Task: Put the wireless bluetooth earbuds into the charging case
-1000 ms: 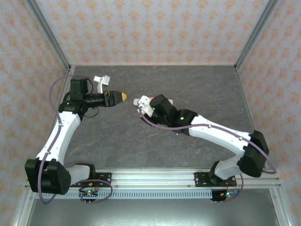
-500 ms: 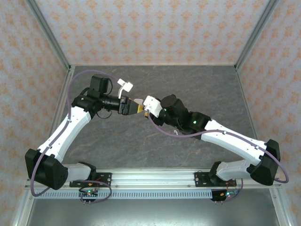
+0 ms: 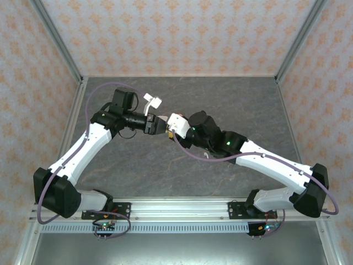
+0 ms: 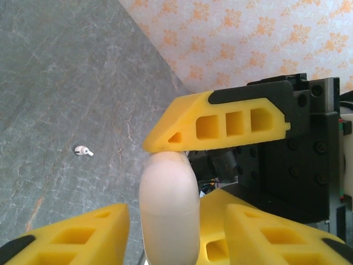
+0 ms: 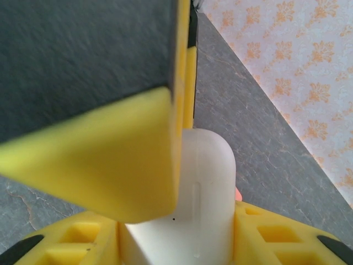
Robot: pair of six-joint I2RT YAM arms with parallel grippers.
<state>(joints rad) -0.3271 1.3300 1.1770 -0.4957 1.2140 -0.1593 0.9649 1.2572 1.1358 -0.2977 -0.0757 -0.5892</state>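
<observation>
Earbud (image 4: 83,150), a single white one, lies on the grey desk (image 4: 60,72). It is well apart from the left gripper (image 4: 171,218), off to the left of its fingers in the left wrist view.

The white, rounded case (image 5: 205,182) is up off the desk, between the two grippers. The right gripper (image 5: 176,223) holds it. In the right wrist view the case stands upright between that gripper's two yellow fingers, one against each flank. A thin seam line runs down the face of the case turned to the camera. A sliver of coral-orange (image 5: 238,193) shows just behind the case, against the right-hand finger; what it belongs to cannot be told.

The left gripper comes at the same case from the opposite side. In the left wrist view the rounded end of the case sits between its yellow fingers, which stand at a narrow spread. A slim gap shows on the left-hand side, and whether the fingers press the case cannot be told. One finger of the right gripper reaches across just above the case's end.

From above, the two grippers meet tip to tip over the middle of the desk, with the patterned wall (image 3: 176,33) beyond them.
</observation>
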